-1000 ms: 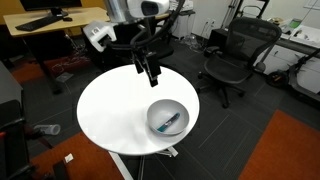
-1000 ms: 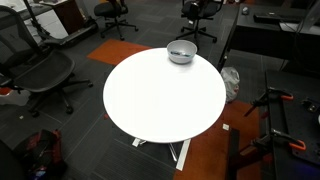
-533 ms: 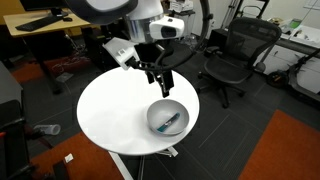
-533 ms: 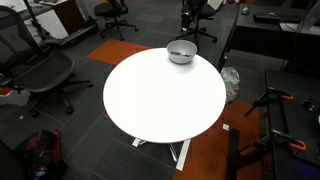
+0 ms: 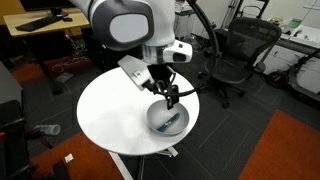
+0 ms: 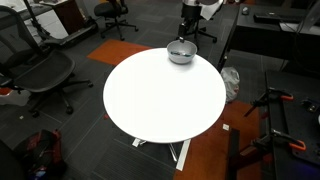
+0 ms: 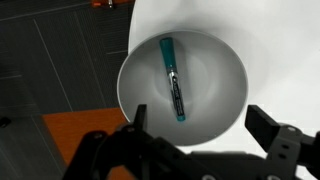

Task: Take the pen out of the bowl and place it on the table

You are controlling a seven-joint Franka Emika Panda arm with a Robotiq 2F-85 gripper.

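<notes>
Teal-blue against a pale inside, the short slim marker-like pen (image 7: 173, 78) lies flat on the floor of the round grey bowl (image 7: 218, 85), alone in it. The bowl stands near the edge of the round white-topped desk (image 5: 108, 112).

You are in the approach step. Your hand (image 7: 197, 120) hangs above the bowl, its two black fingers spread wide with nothing between them. In an exterior view the hand (image 5: 170, 97) sits just over the bowl's rim (image 5: 152, 118), not yet down inside.

In the wrist view the pen runs roughly up and down the picture, slightly tilted, and your fingers stand to either side of that line. A straight closure would therefore take it across its narrow body, which looks like the right alignment. The pen lies a little nearer one finger than the other, so the next move probably calls for a small sideways correction. After that comes a straight descent until the fingertips reach the bowl's floor. Watch the curved wall, because wide-open fingers may touch it before they reach the pen.

No brand, label or writing can be read on the pen or the bowl. A dark band shows along the pen's middle, too small to make out.
</notes>
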